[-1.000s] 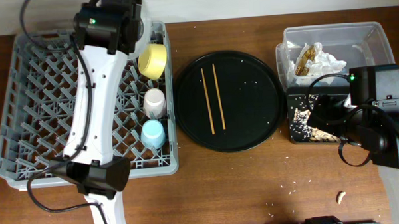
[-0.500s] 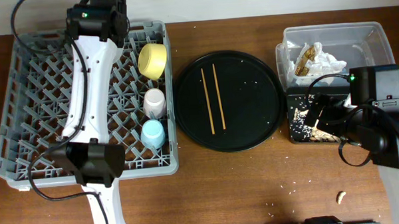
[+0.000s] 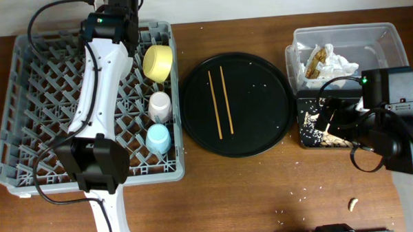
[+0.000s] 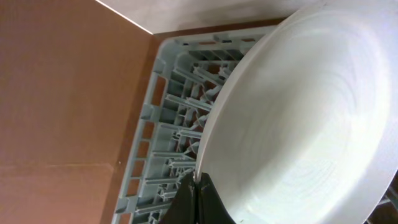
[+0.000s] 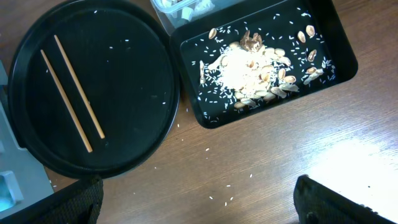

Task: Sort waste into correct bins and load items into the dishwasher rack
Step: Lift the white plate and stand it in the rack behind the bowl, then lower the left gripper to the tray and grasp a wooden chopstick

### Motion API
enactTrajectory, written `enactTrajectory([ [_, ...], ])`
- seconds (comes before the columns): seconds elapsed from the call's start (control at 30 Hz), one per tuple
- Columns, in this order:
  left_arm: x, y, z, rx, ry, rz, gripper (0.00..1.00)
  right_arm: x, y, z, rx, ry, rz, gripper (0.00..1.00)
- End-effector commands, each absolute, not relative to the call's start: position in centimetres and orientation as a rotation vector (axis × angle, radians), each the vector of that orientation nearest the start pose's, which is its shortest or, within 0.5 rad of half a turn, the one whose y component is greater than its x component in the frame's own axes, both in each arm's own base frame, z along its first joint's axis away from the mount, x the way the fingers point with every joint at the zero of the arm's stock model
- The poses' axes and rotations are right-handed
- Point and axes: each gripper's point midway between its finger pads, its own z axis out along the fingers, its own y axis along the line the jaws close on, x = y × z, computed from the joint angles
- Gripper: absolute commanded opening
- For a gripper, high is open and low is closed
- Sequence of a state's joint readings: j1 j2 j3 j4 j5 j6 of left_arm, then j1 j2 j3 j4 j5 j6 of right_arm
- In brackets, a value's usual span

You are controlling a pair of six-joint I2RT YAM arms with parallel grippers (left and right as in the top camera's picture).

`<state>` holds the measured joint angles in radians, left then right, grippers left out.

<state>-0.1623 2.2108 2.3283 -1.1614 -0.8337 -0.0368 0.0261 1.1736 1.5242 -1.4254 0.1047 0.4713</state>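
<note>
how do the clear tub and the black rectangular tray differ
The clear tub is see-through with taller walls; the black rectangular tray is opaque and shallow. The tub holds crumpled white napkins and a brown wrapper; the tray holds rice-like crumbs and tan scraps. Both are rectangular and sit next to each other, right of the round black tray.

Round tray (image 3: 261, 107) mostly bare, chopsticks (image 3: 215, 105) near middle; cups (image 3: 160, 105), bowl (image 3: 158, 62) crowd rack (image 3: 27, 122) edge nr tray.
</note>
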Motion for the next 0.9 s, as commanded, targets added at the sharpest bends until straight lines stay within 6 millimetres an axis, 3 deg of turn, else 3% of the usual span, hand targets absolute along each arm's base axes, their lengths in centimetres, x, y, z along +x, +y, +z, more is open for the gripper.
enactTrajectory([
  [0.0, 52.5, 3.7, 23.5, -0.102, 2.430, 0.920, 0.01, 24.8, -1.4, 28.2, 0.633, 2.562, 0.022, 0.98],
  [0.3, 53.3, 1.4, 20.9, -0.044, 2.503, 0.723, 0.01, 25.2, -1.4, 27.7, 0.637, 2.585, 0.014, 0.99],
  [0.4, 53.4, 0.3, 20.3, -0.018, 2.530, 0.630, 0.15, 25.2, -1.4, 27.6, 0.637, 2.588, 0.013, 0.99],
  [0.43, 53.4, 0.0, 20.2, -0.011, 2.536, 0.606, 0.34, 25.2, -1.4, 27.6, 0.638, 2.588, 0.013, 0.98],
  [0.5, 53.5, -0.1, 20.2, -0.010, 2.535, 0.597, 0.52, 25.2, -1.4, 27.6, 0.637, 2.588, 0.013, 0.99],
  [0.53, 53.5, -0.1, 20.3, -0.010, 2.534, 0.596, 0.56, 25.2, -1.4, 27.6, 0.637, 2.588, 0.013, 0.98],
  [0.63, 53.3, -0.2, 21.7, -0.014, 2.516, 0.588, 0.63, 25.2, -1.4, 27.6, 0.637, 2.588, 0.014, 0.99],
  [0.73, 52.5, -0.9, 24.6, -0.004, 2.494, 0.540, 0.64, 25.2, -1.4, 27.6, 0.638, 2.587, 0.014, 0.99],
  [0.87, 50.8, -5.3, 27.7, 0.096, 2.499, 0.270, 0.65, 25.4, -1.4, 27.7, 0.637, 2.581, 0.016, 0.98],
])
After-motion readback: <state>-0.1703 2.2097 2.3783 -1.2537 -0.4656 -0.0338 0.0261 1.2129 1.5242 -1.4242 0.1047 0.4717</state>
